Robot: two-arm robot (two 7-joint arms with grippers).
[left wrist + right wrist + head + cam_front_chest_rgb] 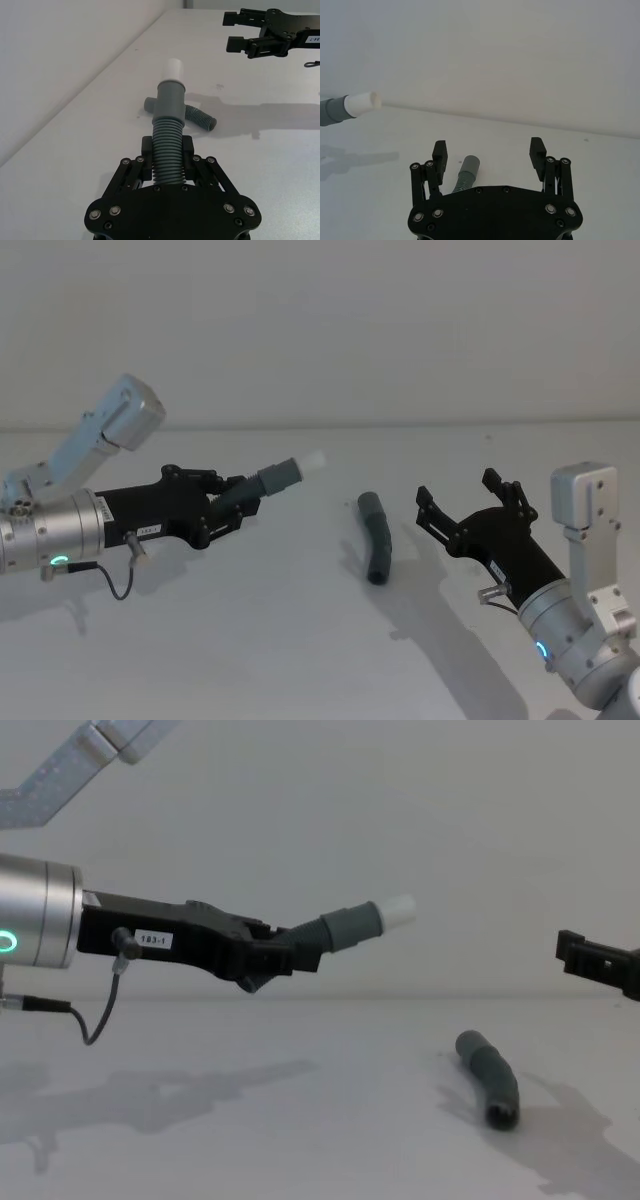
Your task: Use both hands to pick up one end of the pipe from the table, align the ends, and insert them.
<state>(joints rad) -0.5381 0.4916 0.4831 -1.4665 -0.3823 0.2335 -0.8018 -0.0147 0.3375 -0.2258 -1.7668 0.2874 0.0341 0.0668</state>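
Aloft, the left gripper [238, 498] is clamping the white-tipped pipe [280, 478]; the right gripper [457, 488], fingers [538, 150] spread, is hovering right of the grey pipe [375, 537].

A white label [152, 939] on the left gripper's [285, 958] body reads "183-1" in the chest view, at 9 o'clock from its fingertips. The right gripper [233, 32] carries a second label [314, 38], at 3 o'clock from its fingertips, too small to read.
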